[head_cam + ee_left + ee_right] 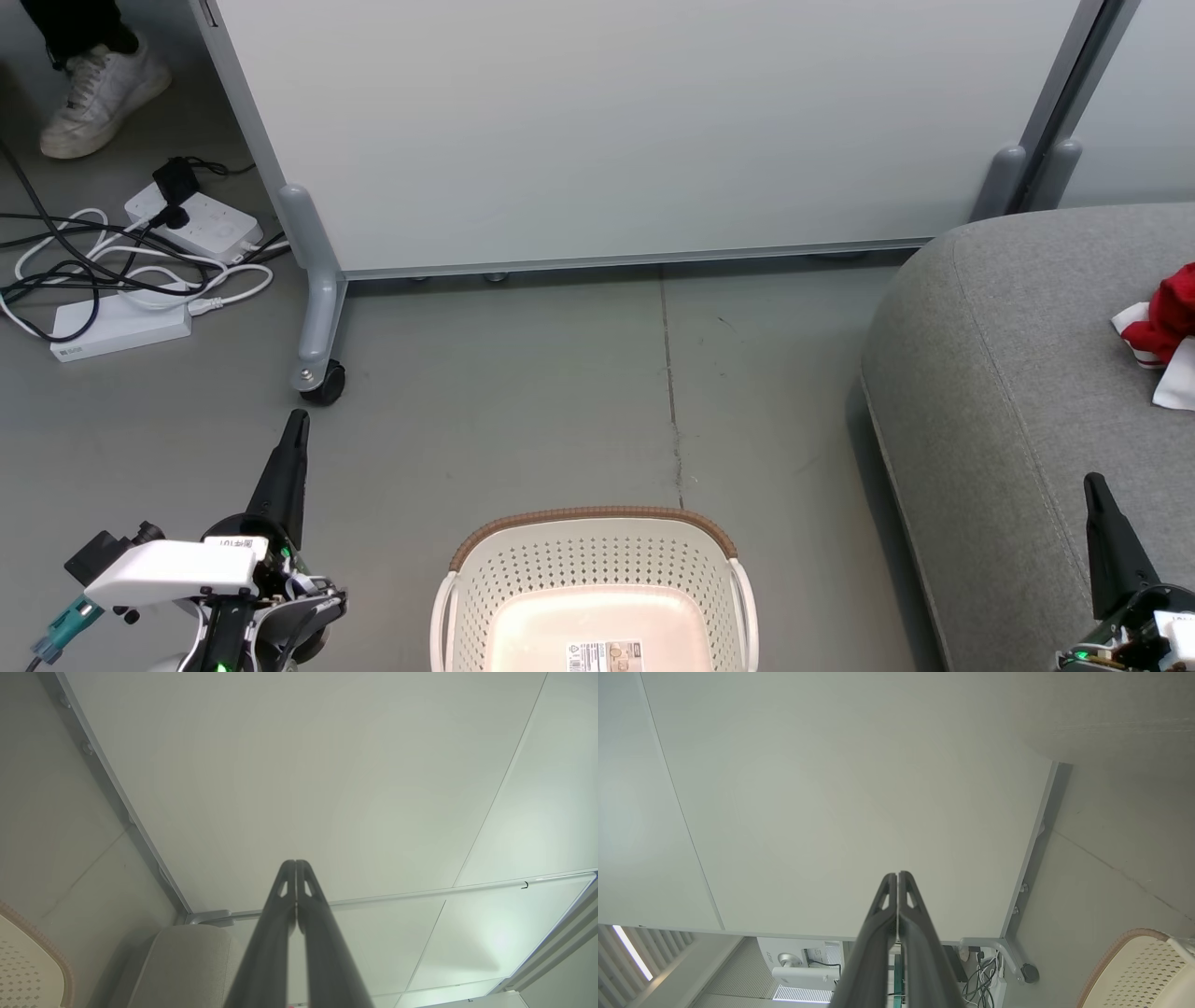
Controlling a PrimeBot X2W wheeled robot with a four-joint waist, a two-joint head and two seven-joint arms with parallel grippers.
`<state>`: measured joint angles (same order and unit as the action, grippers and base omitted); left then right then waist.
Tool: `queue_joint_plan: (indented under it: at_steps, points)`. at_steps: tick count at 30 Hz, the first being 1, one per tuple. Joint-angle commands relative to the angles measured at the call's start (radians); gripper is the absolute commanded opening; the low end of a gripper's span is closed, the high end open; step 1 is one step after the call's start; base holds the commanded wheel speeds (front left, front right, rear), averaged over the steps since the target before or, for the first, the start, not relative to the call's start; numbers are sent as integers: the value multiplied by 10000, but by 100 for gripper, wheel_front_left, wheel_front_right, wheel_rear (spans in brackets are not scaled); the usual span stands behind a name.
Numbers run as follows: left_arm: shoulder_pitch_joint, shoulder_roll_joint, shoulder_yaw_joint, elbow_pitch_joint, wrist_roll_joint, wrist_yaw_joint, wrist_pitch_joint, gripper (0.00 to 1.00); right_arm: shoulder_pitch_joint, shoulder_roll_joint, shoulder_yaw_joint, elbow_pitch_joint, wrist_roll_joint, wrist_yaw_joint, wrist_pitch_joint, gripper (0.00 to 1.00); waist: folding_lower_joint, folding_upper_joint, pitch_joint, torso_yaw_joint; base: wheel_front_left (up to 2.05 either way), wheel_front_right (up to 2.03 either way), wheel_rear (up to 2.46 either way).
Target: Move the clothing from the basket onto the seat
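The cream basket [597, 560] with a brown rim stands on the floor at the bottom middle; its inside shows a bare bottom with a label. The red and white clothing [1167, 336] lies on the grey seat [1008, 373] at the right edge. My left gripper [297, 420] is shut and holds nothing, left of the basket, fingers pointing up the view. My right gripper [1092, 483] is shut and holds nothing, over the seat's front part. The left wrist view shows shut fingers [295, 868], the basket's rim [42, 942] and the seat [187, 961]. The right wrist view shows shut fingers [897, 879] and the basket [1139, 970].
A large white partition panel [635, 131] on castors [322, 383] stands behind the basket. Power strips and tangled cables [140, 271] lie on the floor at the far left. A person's foot in a white shoe [98, 93] stands at the top left.
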<state>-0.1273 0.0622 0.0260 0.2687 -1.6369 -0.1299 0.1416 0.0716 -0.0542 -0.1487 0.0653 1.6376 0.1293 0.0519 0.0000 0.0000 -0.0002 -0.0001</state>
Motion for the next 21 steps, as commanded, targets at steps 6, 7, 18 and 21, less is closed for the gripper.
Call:
queue_joint_plan:
  at_steps: [6, 7, 18, 21]
  points:
    - [-124, 41, 60, -42, 27, -35, 38, 0, 75, -72, 19, -58, 109, 25, -26, 0, 0, 0, 0, 0, 0, 0, 0]
    - [-125, 40, 62, -42, 29, -35, 40, 0, 75, -73, 19, -59, 110, 24, -27, 0, 0, 0, 0, 0, 0, 0, 0]
    - [-125, 33, 75, -42, 38, -35, 45, 0, 77, -77, 27, -60, 120, 25, -36, 0, 0, 0, 0, 0, 0, 0, 0]
    - [-125, 30, 77, -42, 42, -35, 50, 0, 78, -78, 29, -60, 121, 25, -38, 0, 0, 0, 0, 0, 0, 0, 0]
